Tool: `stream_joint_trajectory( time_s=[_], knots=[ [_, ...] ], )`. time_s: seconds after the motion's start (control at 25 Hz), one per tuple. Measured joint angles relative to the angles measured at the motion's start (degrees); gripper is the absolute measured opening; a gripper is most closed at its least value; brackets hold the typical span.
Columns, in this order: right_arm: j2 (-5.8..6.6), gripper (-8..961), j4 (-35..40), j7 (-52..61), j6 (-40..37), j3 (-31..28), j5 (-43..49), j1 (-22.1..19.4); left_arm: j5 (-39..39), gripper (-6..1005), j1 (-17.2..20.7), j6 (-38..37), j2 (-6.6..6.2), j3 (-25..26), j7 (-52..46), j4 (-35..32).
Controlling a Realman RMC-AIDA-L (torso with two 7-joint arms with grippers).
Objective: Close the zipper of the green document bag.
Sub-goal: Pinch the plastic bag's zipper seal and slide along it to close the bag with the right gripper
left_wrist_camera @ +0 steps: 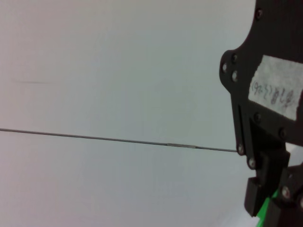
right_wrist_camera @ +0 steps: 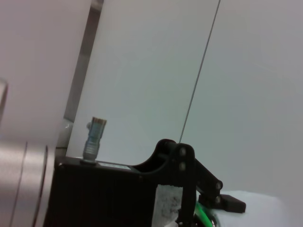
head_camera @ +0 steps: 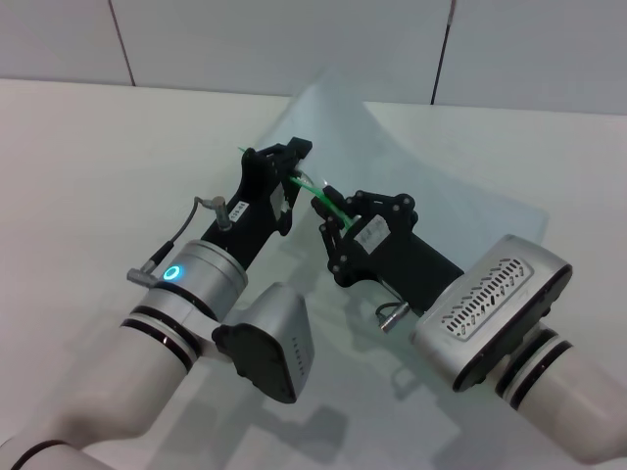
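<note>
So, quick rundown of where I'm at, view by view.

Head view, bag: the green document bag [head_camera: 431,176] is held up off the white desk [head_camera: 88,166], its translucent sheet curving up and away toward the wall behind my two arms.
Head view, zipper: the zipper [head_camera: 328,204] shows as a short bright green line running between my two end effectors, pretty much dead center.
Head view, left end effector: my left end effector [head_camera: 290,176] is up at one end of that green line, fingers pressed in on the strip as far as I can make out.
Head view, right end effector: my right end effector [head_camera: 333,217] sits just beside the left one, nipping the zipper lower along the same edge.
Left wrist view: mostly pale wall with one thin seam across it. The black linkage of the right end effector [left_wrist_camera: 270,208] fills one side, with a bit of green zipper [left_wrist_camera: 263,213] wedged at its tip.
Right wrist view: black frame of the left end effector [right_wrist_camera: 199,208] with a cable plug sticking up, and a sliver of green zipper [right_wrist_camera: 204,213] right at the fingers. Wall seam behind it.
</note>
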State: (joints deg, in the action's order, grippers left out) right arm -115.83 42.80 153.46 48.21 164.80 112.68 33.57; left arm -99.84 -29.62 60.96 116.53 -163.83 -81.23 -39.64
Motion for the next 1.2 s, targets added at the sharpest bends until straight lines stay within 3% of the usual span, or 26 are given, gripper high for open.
stream_joint_trajectory(
  time_s=[1.2],
  knots=[
    [0.0,81,0.07,-0.34,0.22,0.09,0.2,-0.27,0.02,61,0.52,1.42,0.01,0.0,-3.13,-0.15]
  ],
)
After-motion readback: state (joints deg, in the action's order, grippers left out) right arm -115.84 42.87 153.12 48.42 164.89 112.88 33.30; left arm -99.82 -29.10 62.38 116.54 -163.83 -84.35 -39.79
